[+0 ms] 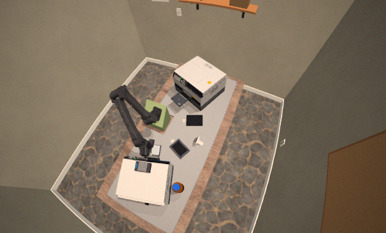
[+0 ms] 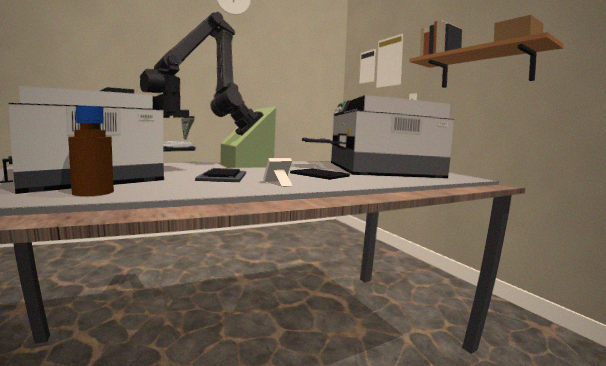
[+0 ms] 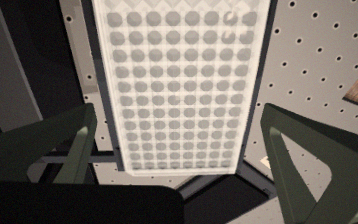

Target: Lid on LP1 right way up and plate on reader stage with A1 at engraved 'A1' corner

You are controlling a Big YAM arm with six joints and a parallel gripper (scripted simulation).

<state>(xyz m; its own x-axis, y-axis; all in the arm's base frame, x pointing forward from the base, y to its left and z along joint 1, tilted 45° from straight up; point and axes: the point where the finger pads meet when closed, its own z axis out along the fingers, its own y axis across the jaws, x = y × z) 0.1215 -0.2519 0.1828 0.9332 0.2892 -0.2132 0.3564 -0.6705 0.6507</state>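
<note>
The lidded well plate (image 3: 180,85) lies on the dispenser's stage, its wells showing through the clear lid. It also shows in the overhead view (image 1: 155,149) and the side view (image 2: 178,145). My gripper (image 3: 178,112) is open and empty, directly above the plate's near end, with one finger on each side of it and not touching. In the side view the gripper (image 2: 185,127) hangs a little above the plate, beside the dispenser. The reader (image 1: 200,81) stands at the far end with its stage (image 1: 180,99) out and empty.
A brown capped bottle (image 2: 90,152) stands by the dispenser's front. Two black bench nests (image 1: 179,148) (image 1: 194,120) lie mid-deck, with a small white sign stand (image 1: 197,141) near them. The arm's green base block (image 1: 159,116) is at the left edge.
</note>
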